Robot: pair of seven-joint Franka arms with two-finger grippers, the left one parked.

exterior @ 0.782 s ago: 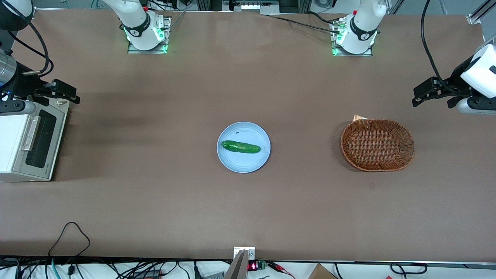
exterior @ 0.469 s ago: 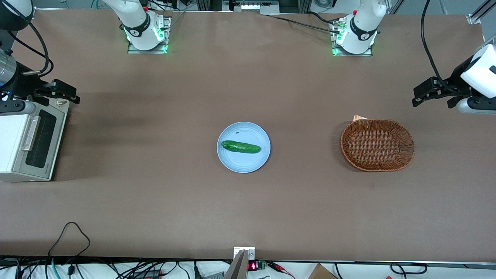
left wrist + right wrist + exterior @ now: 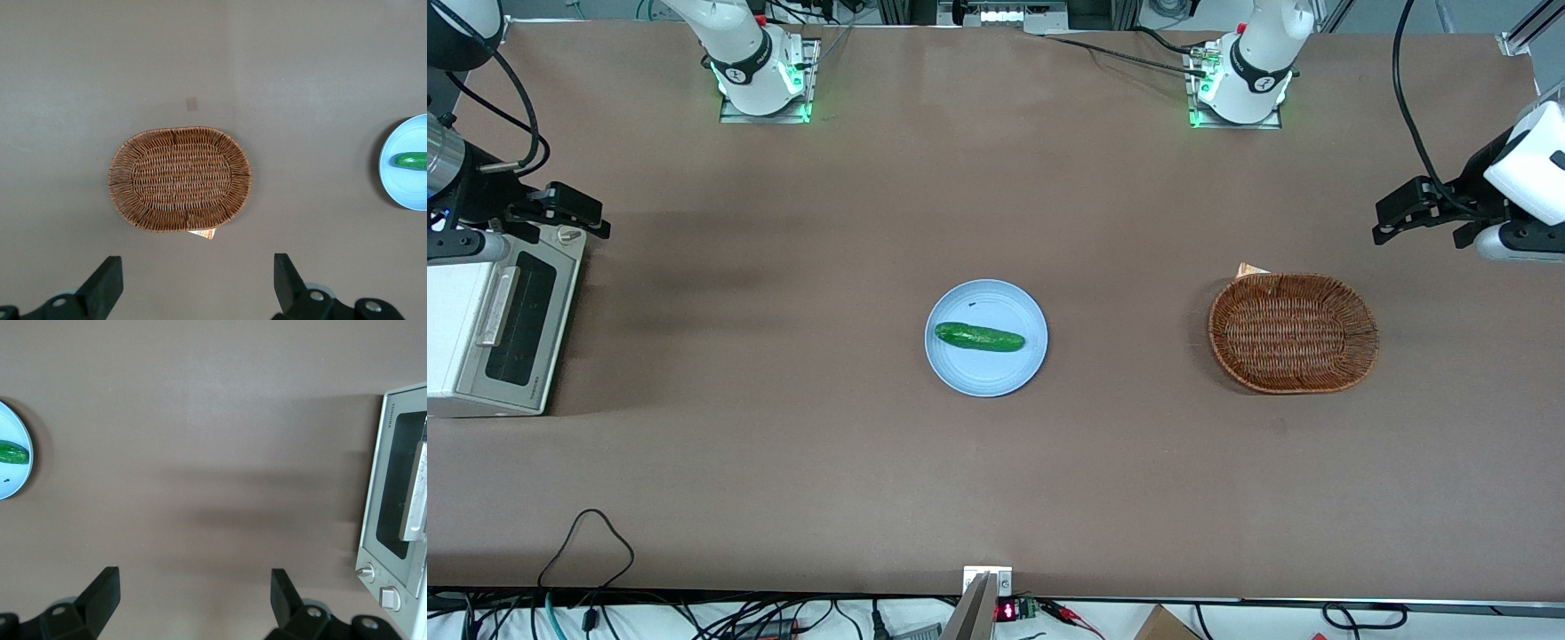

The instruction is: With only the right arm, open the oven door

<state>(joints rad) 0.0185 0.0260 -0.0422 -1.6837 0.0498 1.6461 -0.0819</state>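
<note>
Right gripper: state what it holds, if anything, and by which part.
Nothing is held. The gripper is open, its fingers spread over bare table, hanging above the oven's knob end. The oven door is shut and its handle untouched.

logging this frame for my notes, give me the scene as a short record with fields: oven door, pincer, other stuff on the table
oven door: shut, flat against the white oven, bar handle untouched
pincer: open, hanging above the oven's knob end, holding nothing
plate: blue, mid-table, with a cucumber lying on it
basket: wicker, empty, toward the parked arm's end
task state: door not yet opened
</note>
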